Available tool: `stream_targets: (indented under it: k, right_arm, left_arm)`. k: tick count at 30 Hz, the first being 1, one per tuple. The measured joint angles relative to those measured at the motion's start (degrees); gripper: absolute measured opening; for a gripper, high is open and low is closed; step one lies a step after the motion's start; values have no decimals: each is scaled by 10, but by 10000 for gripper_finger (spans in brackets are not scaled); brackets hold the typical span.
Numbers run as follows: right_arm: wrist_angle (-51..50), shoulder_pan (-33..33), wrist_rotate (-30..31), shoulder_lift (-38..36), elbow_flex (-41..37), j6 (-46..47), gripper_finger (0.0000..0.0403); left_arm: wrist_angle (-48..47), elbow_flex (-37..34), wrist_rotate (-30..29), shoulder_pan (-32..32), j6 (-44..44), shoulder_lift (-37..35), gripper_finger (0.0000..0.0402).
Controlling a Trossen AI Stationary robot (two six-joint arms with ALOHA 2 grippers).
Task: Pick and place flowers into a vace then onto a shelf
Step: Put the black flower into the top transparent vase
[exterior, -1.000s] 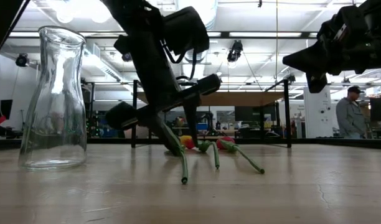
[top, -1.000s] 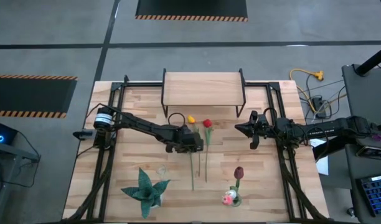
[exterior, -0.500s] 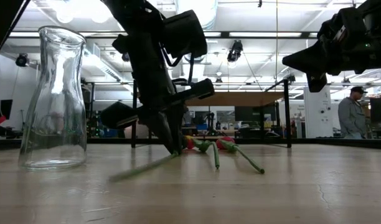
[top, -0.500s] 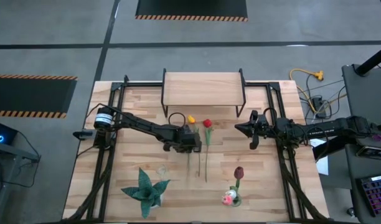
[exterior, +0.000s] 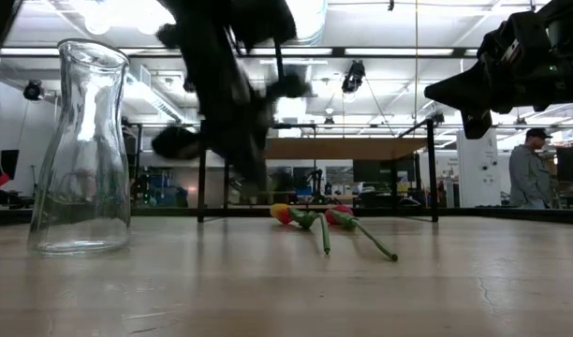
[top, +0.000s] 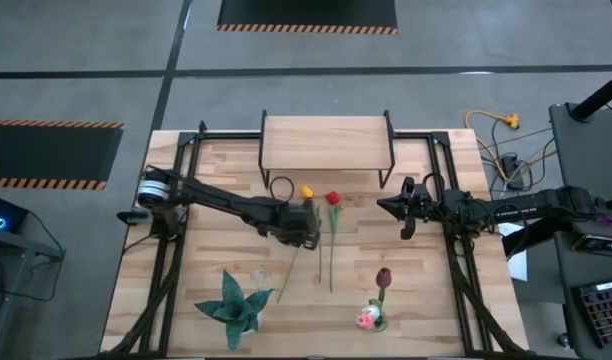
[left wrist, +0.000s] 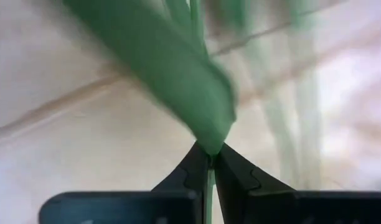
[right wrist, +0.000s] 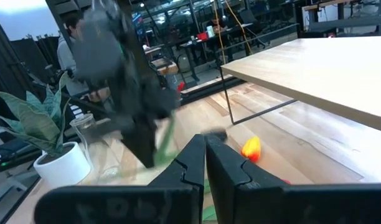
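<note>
I've got the left gripper [top: 308, 228] mid-table, fingers clamped on one tulip stem [top: 294, 268]. Right gripper [top: 399, 209] waits toward the right edge, fingers together. Pick step underway; next I'd carry it to the vase [exterior: 80, 148], stem down. Shelf [top: 324, 140] sits at the back edge.

Both arms out over the table, both grippers closed up

Left gripper [top: 308, 229] sits mid-table, fingers [left wrist: 200, 171] pinched tight together. Right gripper [top: 384, 206] hangs off to the right side, fingers [right wrist: 193, 158] pressed together too, arm stretched inward.
</note>
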Motion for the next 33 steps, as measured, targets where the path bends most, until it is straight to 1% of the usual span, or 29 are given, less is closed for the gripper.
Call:
stream_targets:
  k: [7,9,11,13,15,17,22,25,28,30,33]
  right_arm:
    - [0,0,0,0,0,0,8]
    - [0,0,0,0,0,0,8]
    - [0,0,0,0,0,0,8]
    - [0,0,0,0,0,-3,8]
    - [0,0,0,0,0,-12,8]
    - [0,0,0,0,0,-21,8]
    - [0,0,15,-1,0,-21,8]
    - [1,0,23,-1,0,-21,8]
    - [3,0,31,-1,0,-14,8]
    - [3,0,32,-1,0,-1,8]
    - [3,0,33,-1,0,16,8]
  left_arm:
    - [0,0,-7,0,72,-97,1]
    - [6,1,-7,0,105,-125,0]
    - [15,1,-7,0,158,-148,0]
    - [43,1,-7,-2,246,-167,0]
    - [69,1,-7,-4,310,-189,0]
    - [86,2,-7,-1,349,-208,0]
    - [141,2,-8,7,414,-242,0]
    - [183,1,14,0,473,-261,0]
    - [219,-4,58,-9,534,-283,0]
    - [222,-5,85,-9,538,-301,0]
    - [222,-16,101,-11,541,-333,0]
